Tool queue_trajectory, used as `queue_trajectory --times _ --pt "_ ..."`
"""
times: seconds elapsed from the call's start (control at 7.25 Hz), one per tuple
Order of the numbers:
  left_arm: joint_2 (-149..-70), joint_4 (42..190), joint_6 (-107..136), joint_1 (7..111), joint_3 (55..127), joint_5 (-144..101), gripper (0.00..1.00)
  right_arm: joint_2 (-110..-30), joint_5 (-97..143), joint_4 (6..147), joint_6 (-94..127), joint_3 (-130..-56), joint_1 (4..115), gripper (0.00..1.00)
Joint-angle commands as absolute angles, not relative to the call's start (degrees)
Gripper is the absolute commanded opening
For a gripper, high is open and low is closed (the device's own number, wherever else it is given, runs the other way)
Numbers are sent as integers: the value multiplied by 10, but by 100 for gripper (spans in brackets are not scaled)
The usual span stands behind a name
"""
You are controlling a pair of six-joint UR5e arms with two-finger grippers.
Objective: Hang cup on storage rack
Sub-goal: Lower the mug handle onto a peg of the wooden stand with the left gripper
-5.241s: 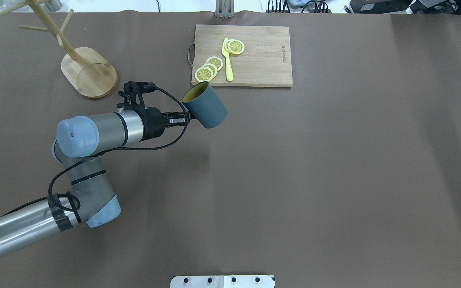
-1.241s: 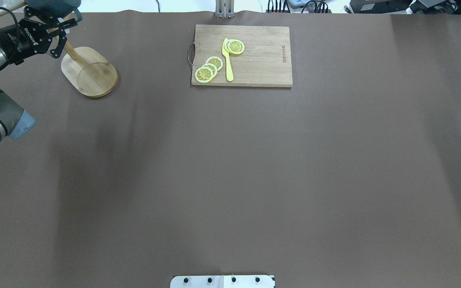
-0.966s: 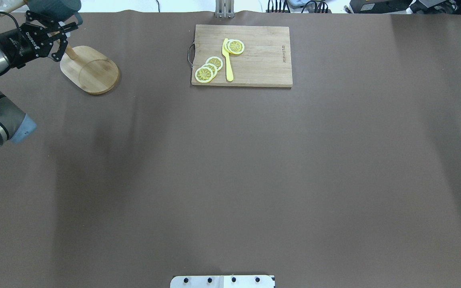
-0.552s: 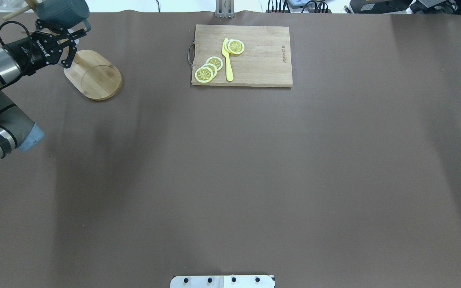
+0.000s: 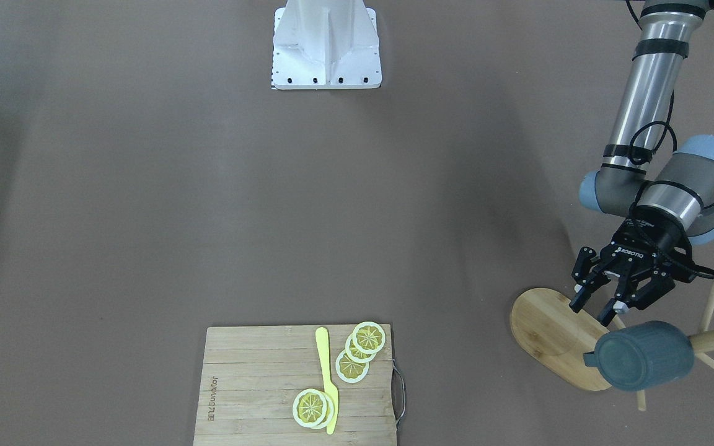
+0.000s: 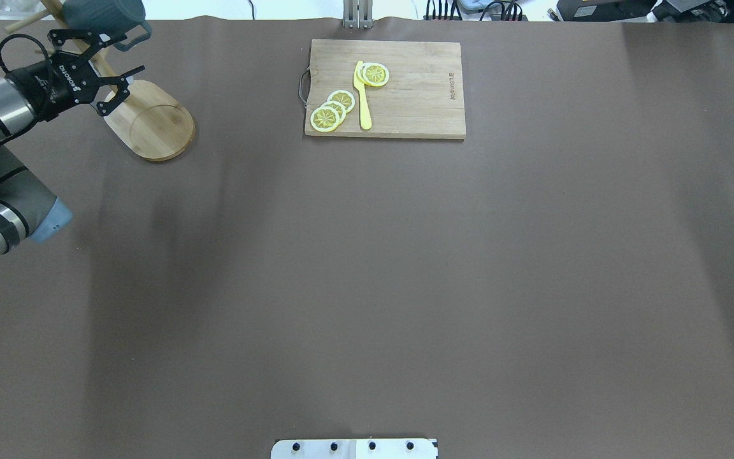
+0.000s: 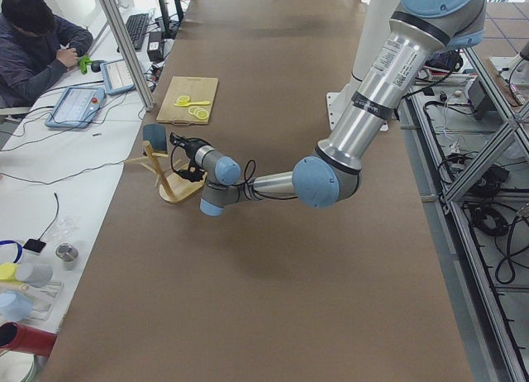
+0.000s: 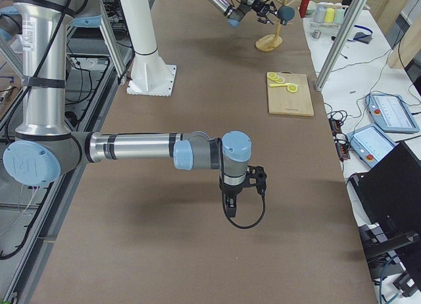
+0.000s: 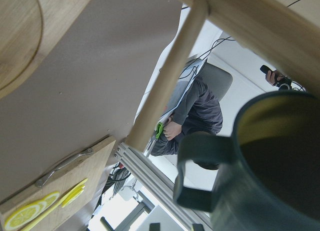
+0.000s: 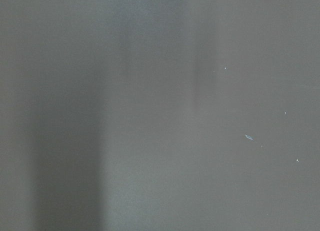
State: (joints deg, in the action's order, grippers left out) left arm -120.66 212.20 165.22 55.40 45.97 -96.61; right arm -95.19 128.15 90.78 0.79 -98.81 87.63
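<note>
The slate blue-grey cup (image 5: pixel 639 356) rests high on the bamboo storage rack (image 5: pixel 549 328), tipped on its side with its handle sticking out free. What bears it is hidden. It also shows in the overhead view (image 6: pixel 102 11) and, close up with its yellow inside, in the left wrist view (image 9: pixel 270 181) beside a peg (image 9: pixel 165 81). My left gripper (image 5: pixel 590 314) is open and empty, just short of the cup, over the rack's base (image 6: pixel 157 124). It shows in the overhead view too (image 6: pixel 122 67). My right gripper (image 8: pixel 240 199) hangs over bare table far away; I cannot tell its state.
A bamboo cutting board (image 6: pixel 418 95) with lemon slices (image 6: pixel 332 108) and a yellow knife (image 6: pixel 362 95) lies at the far middle of the table. The robot's white base (image 5: pixel 326 43) is at the near edge. An operator (image 7: pixel 33 35) sits beyond the far edge.
The left gripper carried the cup from mid-table to the rack, let go, opened and drew back a little. The rack's base slid slightly to the right.
</note>
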Motion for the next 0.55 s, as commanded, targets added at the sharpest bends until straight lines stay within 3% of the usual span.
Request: queue_trajectory --times 0.0,0.41 --pt "-1202 2134 1610 553 467 -969 99 -952 1281 907 8 -988 877 100" --pt "-1152 2140 1591 552 588 -973 99 -952 1281 908 8 -987 876 100"
